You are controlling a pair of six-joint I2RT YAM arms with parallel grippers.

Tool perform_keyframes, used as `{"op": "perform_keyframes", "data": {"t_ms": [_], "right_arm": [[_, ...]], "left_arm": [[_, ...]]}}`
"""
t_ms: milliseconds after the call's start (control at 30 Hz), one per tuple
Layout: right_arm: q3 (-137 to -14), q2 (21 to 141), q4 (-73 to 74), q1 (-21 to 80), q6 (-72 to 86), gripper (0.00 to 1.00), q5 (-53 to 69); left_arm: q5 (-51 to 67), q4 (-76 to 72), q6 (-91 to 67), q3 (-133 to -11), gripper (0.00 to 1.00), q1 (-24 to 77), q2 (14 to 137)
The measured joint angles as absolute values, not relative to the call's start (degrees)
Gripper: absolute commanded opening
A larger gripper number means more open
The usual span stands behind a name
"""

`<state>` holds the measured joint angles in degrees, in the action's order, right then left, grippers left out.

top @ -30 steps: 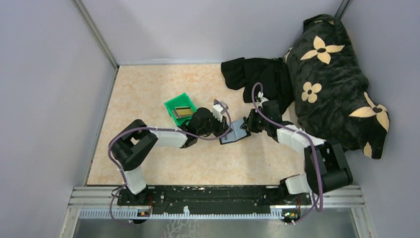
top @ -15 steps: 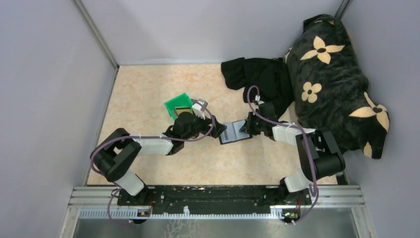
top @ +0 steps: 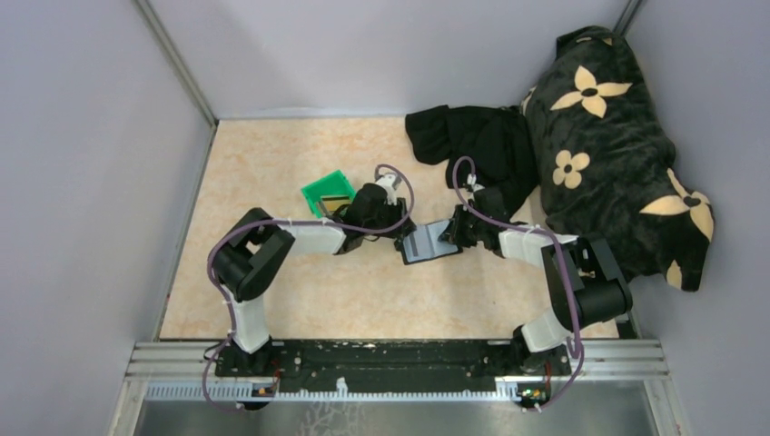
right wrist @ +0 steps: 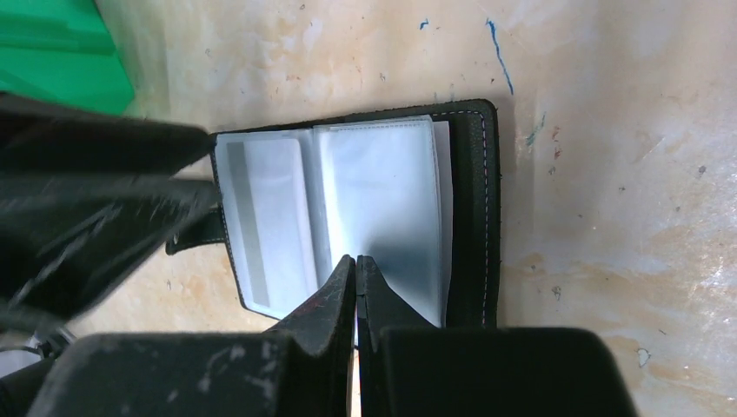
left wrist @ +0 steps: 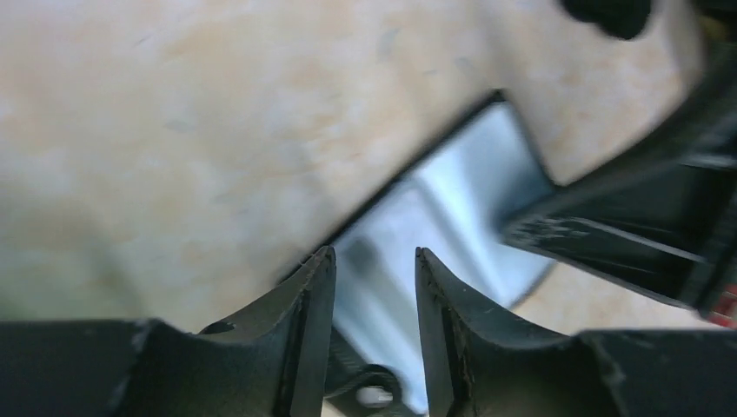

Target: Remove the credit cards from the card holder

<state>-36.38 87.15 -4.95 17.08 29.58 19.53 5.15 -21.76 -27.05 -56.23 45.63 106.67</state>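
We see the card holder [top: 425,243] lying open and flat on the mottled beige desk [top: 272,154], near the middle and between the two arms. Its black stitched cover frames glossy grey-blue sleeves. Its long axis runs left to right, the right end a little farther from the bases, and its fold crosses that axis. In the right wrist view a pale card [right wrist: 261,217] with a grey stripe shows through the left sleeve, and the small tab points toward the left arm. The right tool [right wrist: 355,261] is clenched, with its tips resting on the sleeves by the fold; we cannot tell whether a leaf is pinched. The left tool [left wrist: 374,261] hangs just over the holder's left end, its jaws parted and nothing between them. The hard green bin [top: 325,189] sits just behind the left tool. Bare desk lies open on the near side and to the left. The crumpled black cloth [top: 481,141] lies just behind the right tool.
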Motion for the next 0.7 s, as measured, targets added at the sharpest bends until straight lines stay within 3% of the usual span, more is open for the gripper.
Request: {"op": "perform_keyframes", "data": {"t_ms": [200,700], "right_arm": [[-35.97,87.13,-5.3,17.08,29.56,0.0,19.49],[-35.14,87.0,-5.26,17.08,29.52,0.0,17.63]], "left_arm": [[6.46,-20.84,-30.72,-54.7,0.59,43.22,108.03],[12.6,-21.17,-36.21,-53.23,0.6,45.25,106.04]]}}
